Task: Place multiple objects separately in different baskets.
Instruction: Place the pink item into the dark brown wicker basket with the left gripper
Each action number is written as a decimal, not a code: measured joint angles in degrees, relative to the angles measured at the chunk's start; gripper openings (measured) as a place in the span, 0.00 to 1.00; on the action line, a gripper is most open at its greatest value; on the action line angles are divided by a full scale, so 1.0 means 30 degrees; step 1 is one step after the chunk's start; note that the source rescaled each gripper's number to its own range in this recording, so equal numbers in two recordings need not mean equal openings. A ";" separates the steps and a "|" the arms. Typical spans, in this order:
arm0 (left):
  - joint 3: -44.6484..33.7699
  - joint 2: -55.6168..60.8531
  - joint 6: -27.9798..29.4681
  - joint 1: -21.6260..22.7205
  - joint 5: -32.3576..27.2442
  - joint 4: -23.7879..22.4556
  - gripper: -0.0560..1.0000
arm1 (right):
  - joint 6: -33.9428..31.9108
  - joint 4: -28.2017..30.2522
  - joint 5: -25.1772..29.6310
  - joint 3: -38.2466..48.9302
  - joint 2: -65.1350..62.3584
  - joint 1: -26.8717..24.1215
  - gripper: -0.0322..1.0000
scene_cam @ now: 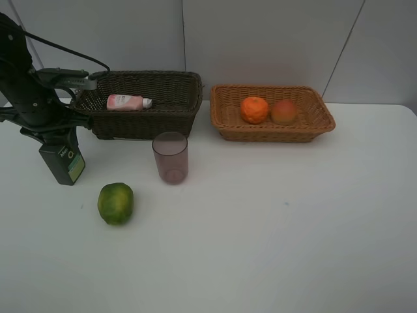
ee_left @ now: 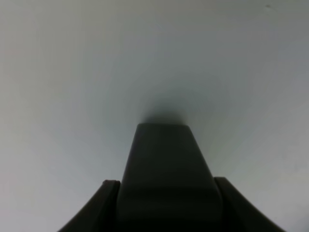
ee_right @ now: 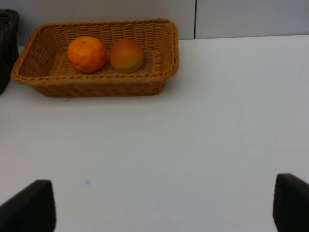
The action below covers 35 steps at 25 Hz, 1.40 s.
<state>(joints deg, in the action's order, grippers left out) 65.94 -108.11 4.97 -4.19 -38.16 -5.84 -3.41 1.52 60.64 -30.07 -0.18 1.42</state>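
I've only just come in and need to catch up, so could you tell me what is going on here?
The left claw straddles the dark green bottle standing on the table, fingers close at either side; a firm grip is not clear. The pink tube lies in the dark basket; the orange and peach sit in the tan basket. The green citrus and mauve cup are on the table. The right claw hangs open, holding nothing.
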 joint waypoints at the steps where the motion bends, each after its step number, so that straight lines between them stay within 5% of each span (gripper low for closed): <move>1: 0.0000 0.0000 0.0000 0.0000 0.0000 0.0000 0.49 | 0.0000 0.0000 0.0000 0.0000 0.0000 0.0000 0.96; 15: 0.0226 0.0623 0.0185 0.0000 -0.0556 0.0221 0.49 | 0.0000 0.0000 0.0000 0.0000 0.0000 0.0000 0.96; 27: 0.4108 0.3655 0.1133 -0.1042 -0.3022 0.1725 0.49 | 0.0000 0.0000 0.0000 0.0000 0.0000 0.0000 0.96; 35: 0.5700 0.3655 0.1149 -0.3124 -0.0264 0.1704 0.49 | 0.0000 0.0000 0.0000 0.0000 0.0000 0.0000 0.96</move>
<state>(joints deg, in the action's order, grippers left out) 83.04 -97.14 8.42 -13.56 -38.96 -0.72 -3.41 1.52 60.64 -30.07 -0.18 1.42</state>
